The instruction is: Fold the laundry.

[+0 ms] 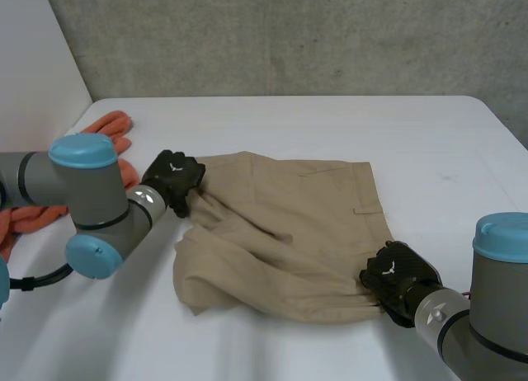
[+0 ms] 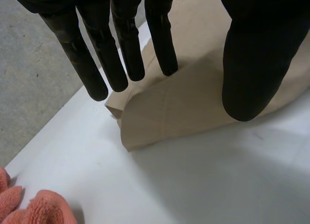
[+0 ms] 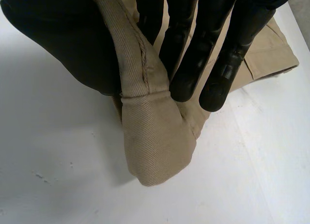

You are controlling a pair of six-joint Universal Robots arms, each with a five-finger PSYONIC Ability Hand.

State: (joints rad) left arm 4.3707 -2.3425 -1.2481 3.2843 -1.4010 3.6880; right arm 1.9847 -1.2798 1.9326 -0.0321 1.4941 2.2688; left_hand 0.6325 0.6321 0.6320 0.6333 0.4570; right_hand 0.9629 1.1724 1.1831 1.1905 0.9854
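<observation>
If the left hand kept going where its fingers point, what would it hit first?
Probably the corner of the tan shorts, just past the left hand, then the white table; depth is unclear.

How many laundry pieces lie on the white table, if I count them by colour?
Beige twill garment: 1
Orange fluffy towel: 1
Total: 2
</observation>
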